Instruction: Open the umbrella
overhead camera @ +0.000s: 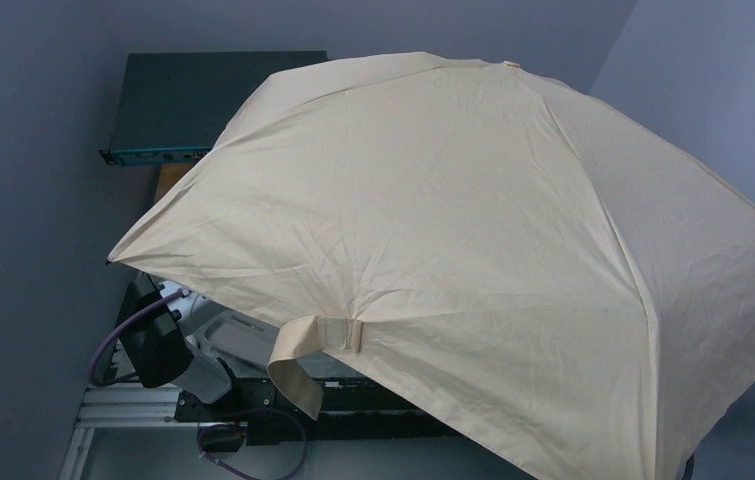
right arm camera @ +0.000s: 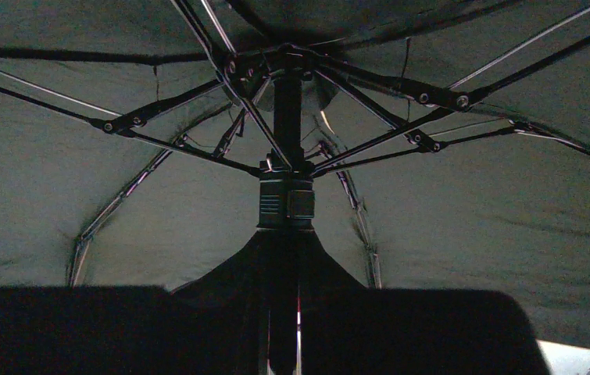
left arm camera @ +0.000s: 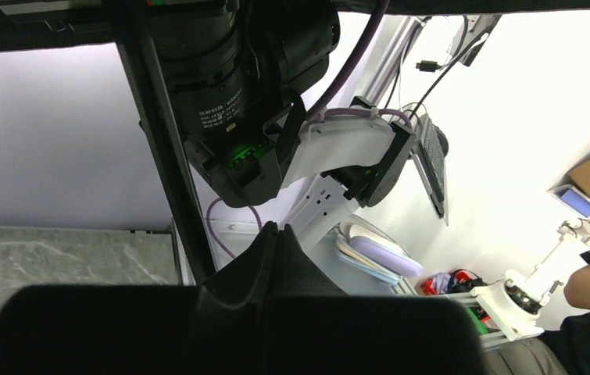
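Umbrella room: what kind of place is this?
Probably a robotics lab, not a home: a robot arm, aluminium frame and purple cables under the umbrella, plus a black electronics box by the wall.

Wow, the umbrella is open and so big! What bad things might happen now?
1. The umbrella blocks most of the top camera's view, so moving underneath might bump something unseen.
2. The right gripper holds only the thin shaft; the wide top could tip or twist in that grip.
3. The loose strap dangles near the left arm and might snag if the umbrella swings.
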`<state>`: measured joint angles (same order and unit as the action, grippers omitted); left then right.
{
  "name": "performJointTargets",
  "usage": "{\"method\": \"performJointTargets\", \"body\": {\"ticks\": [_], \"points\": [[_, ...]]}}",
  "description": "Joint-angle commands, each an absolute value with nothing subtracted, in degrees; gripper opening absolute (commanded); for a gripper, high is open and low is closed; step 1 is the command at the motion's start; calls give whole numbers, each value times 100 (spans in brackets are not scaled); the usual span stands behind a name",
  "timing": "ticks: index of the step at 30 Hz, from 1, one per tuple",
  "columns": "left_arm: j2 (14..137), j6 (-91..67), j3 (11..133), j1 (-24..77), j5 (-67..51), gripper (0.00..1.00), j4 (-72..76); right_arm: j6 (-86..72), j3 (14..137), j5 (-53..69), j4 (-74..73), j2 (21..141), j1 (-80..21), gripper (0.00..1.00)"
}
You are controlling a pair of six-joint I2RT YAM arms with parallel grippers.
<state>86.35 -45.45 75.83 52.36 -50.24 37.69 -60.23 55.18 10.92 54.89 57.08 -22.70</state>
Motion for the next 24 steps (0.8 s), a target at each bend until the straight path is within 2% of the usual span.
{"method": "performJointTargets", "body": {"ticks": [1, 7, 10, 11, 13, 14, 16, 20, 24], "points": [[8525, -4886, 7471, 5225, -5182, 0, 4226, -6179, 5425, 1077, 6147, 5528, -2278, 0], [8261, -4661, 7310, 5225, -5067, 0, 3677, -6202, 5391, 1138, 6126, 5496, -2273, 0], [7976, -3821, 7467, 5201, -4614, 20, 2350, -6201, 5433, 1134, 6032, 5462, -2281, 0], [7904, -3638, 7519, 5180, -4492, 31, 2022, -6190, 5444, 1134, 6007, 5452, -2274, 0], [7826, -3478, 7579, 5101, -4384, 65, 1661, -6195, 5449, 1132, 5999, 5449, -2275, 0], [7823, -3450, 7590, 5062, -4359, 77, 1590, -6221, 5455, 1126, 6009, 5456, -2275, 0], [7845, -3454, 7517, 5014, -4318, 88, 1613, -6285, 5465, 1109, 6044, 5467, -2276, 0], [7966, -3624, 7305, 4985, -4336, 94, 1992, -6362, 5499, 1053, 6019, 5497, -2272, 0], [8072, -3660, 7295, 4982, -4319, 93, 2107, -6400, 5556, 1055, 5956, 5512, -2275, 0]]}}
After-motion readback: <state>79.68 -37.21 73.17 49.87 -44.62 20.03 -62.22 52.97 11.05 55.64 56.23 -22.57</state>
